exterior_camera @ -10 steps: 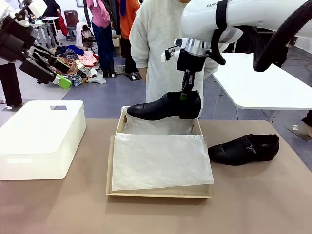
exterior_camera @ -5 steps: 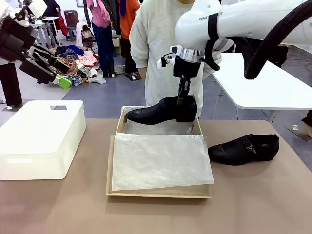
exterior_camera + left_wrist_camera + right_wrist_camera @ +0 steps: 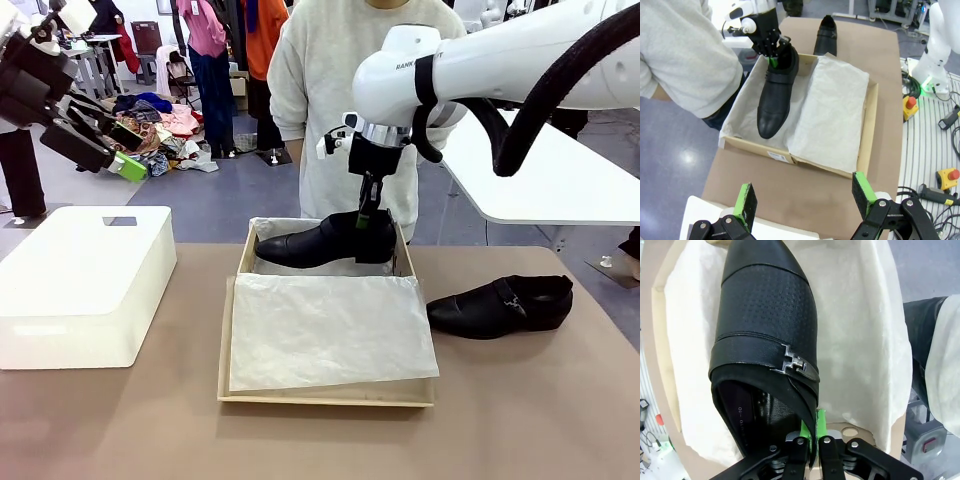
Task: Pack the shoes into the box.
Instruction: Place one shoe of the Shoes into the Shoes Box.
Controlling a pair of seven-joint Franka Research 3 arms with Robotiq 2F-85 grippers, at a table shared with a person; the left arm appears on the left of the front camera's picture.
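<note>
Black shoes (image 3: 325,240), two; cardboard box (image 3: 325,400), one

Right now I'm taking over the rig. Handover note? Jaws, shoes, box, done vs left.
Right gripper: jaws shut on the heel rim of one shoe, low in the far end of the box, over the tissue paper; touchdown unclear.
Left gripper: jaws open, empty, raised off to the left.
Other shoe: on the table, right of the box.
Done: nothing released yet.
Left: set down and release that shoe, then pack the other.
</note>
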